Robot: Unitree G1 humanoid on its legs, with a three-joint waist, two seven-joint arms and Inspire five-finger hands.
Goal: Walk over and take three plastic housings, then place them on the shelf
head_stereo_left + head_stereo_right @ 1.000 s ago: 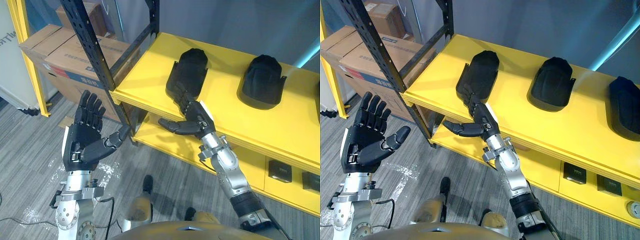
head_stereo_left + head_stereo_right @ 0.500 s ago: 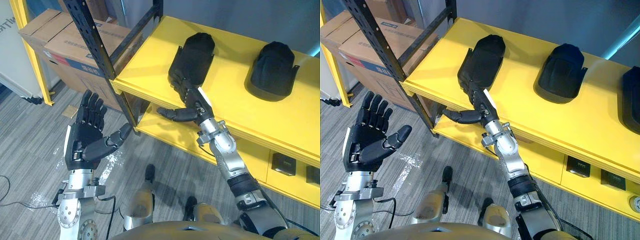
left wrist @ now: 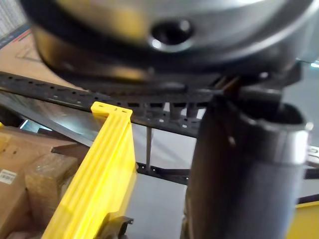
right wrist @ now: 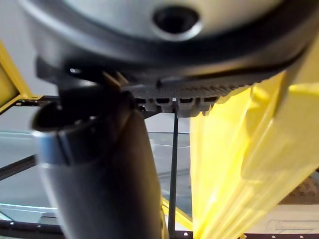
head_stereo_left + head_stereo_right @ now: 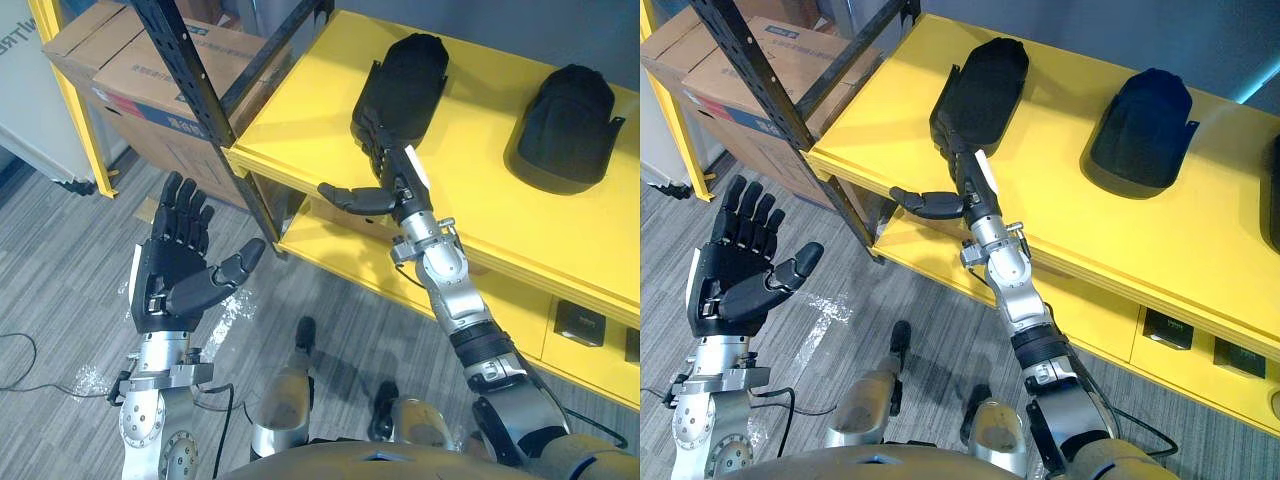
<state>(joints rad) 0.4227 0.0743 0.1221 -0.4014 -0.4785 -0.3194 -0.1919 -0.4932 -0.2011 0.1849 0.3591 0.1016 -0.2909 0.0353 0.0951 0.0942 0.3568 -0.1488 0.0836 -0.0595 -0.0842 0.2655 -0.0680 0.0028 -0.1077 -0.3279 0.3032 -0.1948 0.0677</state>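
Three black plastic housings lie on the yellow shelf top (image 5: 300, 120): the nearer housing (image 5: 405, 85) at the left, another housing (image 5: 570, 125) to its right and a third at the right edge of the view. My right hand (image 5: 392, 180) reaches up to the nearer housing (image 5: 985, 90). Its fingers are straight and lie against the housing's near end, and the thumb sticks out sideways below the shelf edge. It holds nothing. My left hand (image 5: 175, 265) is held over the floor left of the shelf, palm up, fingers spread, empty.
A black perforated shelf upright (image 5: 190, 90) stands between my left hand and the shelf. Cardboard boxes (image 5: 130, 60) sit behind it at the far left. A lower yellow shelf (image 5: 330, 250) runs under the top one. Grey carpet floor (image 5: 60, 280) lies below.
The whole view has shifted, so the camera has moved. My right arm is stretched out further, with its hand still at the nearer housing's near end. My left hand stays open.
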